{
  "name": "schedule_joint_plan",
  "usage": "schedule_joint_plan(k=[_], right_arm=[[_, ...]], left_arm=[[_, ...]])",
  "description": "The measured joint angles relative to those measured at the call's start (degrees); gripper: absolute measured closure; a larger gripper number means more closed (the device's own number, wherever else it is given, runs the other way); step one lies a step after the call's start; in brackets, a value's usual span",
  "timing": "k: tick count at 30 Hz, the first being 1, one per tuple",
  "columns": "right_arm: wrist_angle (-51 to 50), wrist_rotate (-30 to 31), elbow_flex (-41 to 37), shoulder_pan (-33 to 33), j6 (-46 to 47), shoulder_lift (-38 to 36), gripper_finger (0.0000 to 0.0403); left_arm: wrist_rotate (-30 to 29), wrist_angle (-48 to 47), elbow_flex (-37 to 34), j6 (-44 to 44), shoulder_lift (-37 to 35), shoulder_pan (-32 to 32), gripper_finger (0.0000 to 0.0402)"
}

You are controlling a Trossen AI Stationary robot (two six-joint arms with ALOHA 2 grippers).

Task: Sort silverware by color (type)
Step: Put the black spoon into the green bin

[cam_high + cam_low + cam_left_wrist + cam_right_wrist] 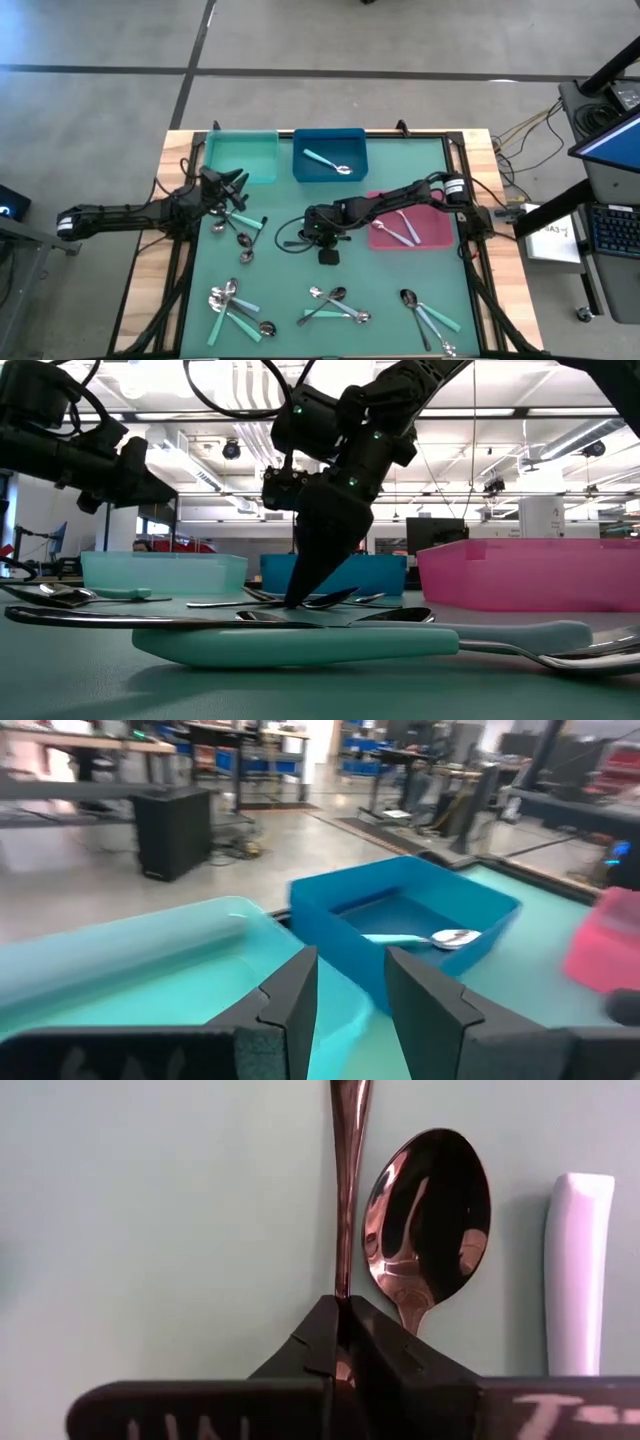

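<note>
Since the right gripper [343, 1342] is pinched tight on just the thin handle of a dark spoon [347, 1180] low over mid-bench, it could swivel; left gripper [350, 990] hovers parted, empty, near the turquoise bin [140, 970].

A: What did the right gripper [343, 1342] hold?
B: Its fingers were closed on the thin handle [347, 1190] of a dark spoon.
A: And beside it?
B: A dark spoon bowl [428, 1215] lay on the green mat [160, 1210], with a pale handle [578, 1270] near it.
</note>
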Motion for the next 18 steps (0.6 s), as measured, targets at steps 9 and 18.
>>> schedule_joint_plan(k=[9,18], right_arm=[[0.2,-0.3,0.0,0.1,0.0,-5.7,0.0394],[0.4,1.7,0.0,-0.7,-0.5,-9.8,0.0394]], left_arm=[[8.3,9.4,0.0,3.7,0.1,0.0,0.0298],[20.9,26.1,0.0,6.8,2.9,0.0,0.0298]])
